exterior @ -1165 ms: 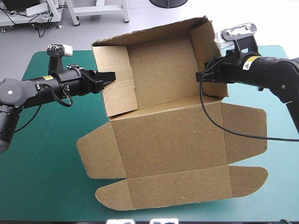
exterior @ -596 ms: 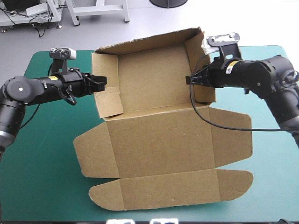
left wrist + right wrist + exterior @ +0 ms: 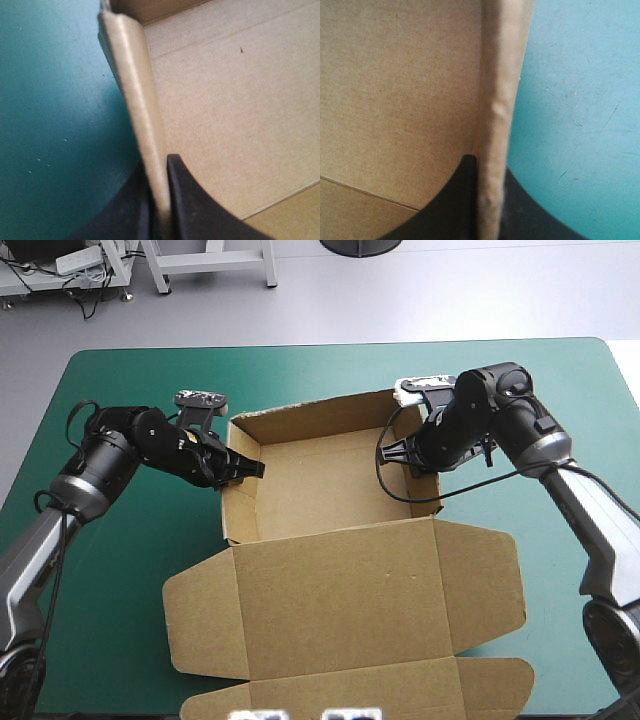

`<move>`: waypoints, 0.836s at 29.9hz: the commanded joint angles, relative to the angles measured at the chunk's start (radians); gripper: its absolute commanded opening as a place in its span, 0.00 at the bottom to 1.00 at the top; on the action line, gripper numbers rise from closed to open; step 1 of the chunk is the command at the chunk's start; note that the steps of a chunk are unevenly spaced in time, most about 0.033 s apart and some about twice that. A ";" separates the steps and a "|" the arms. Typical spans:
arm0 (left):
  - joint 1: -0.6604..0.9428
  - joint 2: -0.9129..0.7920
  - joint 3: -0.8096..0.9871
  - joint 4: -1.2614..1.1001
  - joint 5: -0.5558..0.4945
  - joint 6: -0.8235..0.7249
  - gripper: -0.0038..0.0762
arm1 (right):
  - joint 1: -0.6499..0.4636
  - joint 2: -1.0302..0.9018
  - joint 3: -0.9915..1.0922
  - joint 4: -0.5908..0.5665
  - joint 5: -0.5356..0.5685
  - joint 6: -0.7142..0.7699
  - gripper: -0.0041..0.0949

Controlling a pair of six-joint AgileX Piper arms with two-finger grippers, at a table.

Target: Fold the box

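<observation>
The brown box (image 3: 330,490) hangs just above the table as an open tray with its walls raised and its lid (image 3: 350,590) lying flat toward the near edge. My left gripper (image 3: 243,468) is shut on the tray's left wall, which runs up between its black fingers (image 3: 182,200) as a folded edge (image 3: 137,100). At the opposite side my right gripper (image 3: 400,452) is shut on the right wall, and that doubled edge (image 3: 497,100) rises between its fingers (image 3: 465,200). In both wrist views the tray's floor lies on one side and the teal-green cover on the other.
The teal-green table (image 3: 110,620) lies bare to the left and right of the box. The lid's rounded flaps (image 3: 200,605) spread near the table's front edge. Grey floor and a stand lie beyond the far edge.
Earlier the tray stood tilted up on its side, held high. Both grippers have brought it down and toward the table's middle, so the tray now hangs nearly level with its opening upward.
</observation>
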 commanded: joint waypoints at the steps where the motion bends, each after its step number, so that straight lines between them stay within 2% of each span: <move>1: -0.016 0.018 -0.038 0.026 -0.040 -0.050 0.04 | 0.010 0.008 -0.022 0.068 -0.021 -0.026 0.05; 10: -0.014 0.143 -0.038 0.078 -0.072 -0.193 0.04 | 0.010 0.151 -0.022 0.080 -0.093 -0.033 0.04; 25: -0.014 0.169 -0.038 0.074 -0.122 -0.214 0.04 | 0.010 0.259 -0.024 0.153 -0.181 -0.135 0.04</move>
